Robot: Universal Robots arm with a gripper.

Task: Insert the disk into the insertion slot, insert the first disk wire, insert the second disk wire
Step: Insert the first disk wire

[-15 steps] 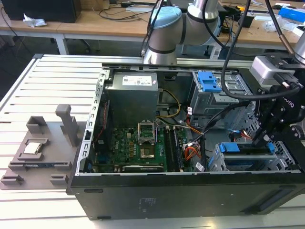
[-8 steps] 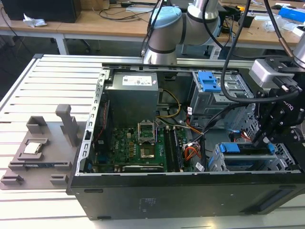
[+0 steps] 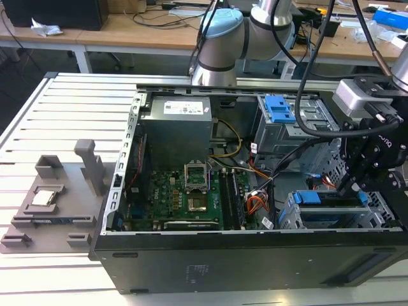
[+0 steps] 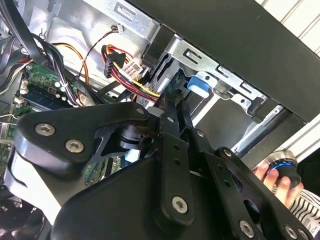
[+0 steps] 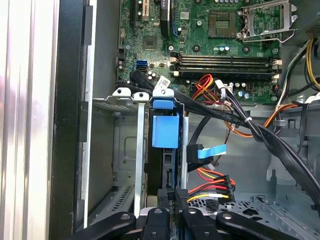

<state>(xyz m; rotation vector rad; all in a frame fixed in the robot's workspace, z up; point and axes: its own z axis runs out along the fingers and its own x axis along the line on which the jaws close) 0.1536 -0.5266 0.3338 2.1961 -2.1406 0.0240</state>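
The disk (image 3: 331,205), in its blue carrier (image 5: 165,131), sits inside the silver insertion slot (image 3: 290,217) at the case's front corner on the exterior view's right. My gripper (image 3: 344,188) reaches down to the disk's rear end. In both wrist views its fingers (image 4: 170,125) stand close together on a black plug (image 5: 183,193) with red, yellow and black wires (image 5: 215,187), pressed against the disk's edge. A blue flat wire (image 5: 212,150) with a black plug lies loose beside the slot's cage (image 5: 125,150).
The open case holds a motherboard (image 3: 191,197), a power supply (image 3: 175,131) and a taller grey bay with a blue latch (image 3: 278,109). Black cable bundles (image 5: 280,145) run close by the gripper. A grey fixture (image 3: 54,201) lies on the slatted table. A person's hand (image 4: 272,175) shows outside the case.
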